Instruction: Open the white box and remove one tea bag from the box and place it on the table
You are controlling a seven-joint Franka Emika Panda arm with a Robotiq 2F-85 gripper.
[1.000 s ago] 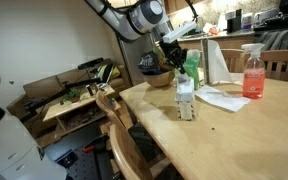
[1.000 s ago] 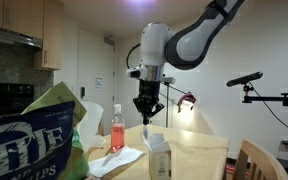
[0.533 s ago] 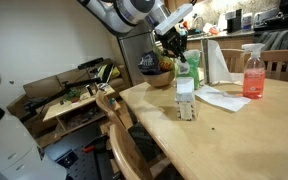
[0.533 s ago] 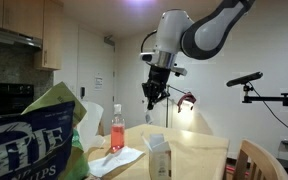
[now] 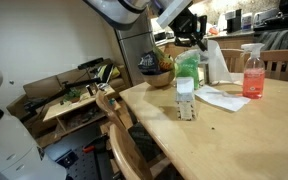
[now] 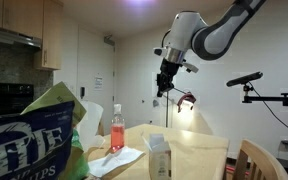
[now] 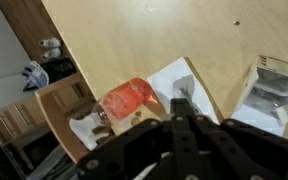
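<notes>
Light-wood table (image 5: 234,135) bears the white box (image 5: 185,98) in an exterior view, with the gripper (image 5: 198,42) high over it. In an exterior view the gripper (image 6: 162,90) hangs well above the white box (image 6: 158,158). Wrist view: fingers (image 7: 181,103) pressed together, the white box (image 7: 274,90) open on the table (image 7: 134,40).

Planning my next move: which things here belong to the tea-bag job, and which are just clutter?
Job: white box, table; tea bag in the gripper.
Lying about: pink spray bottle, white paper sheets, green chip bag.
</notes>
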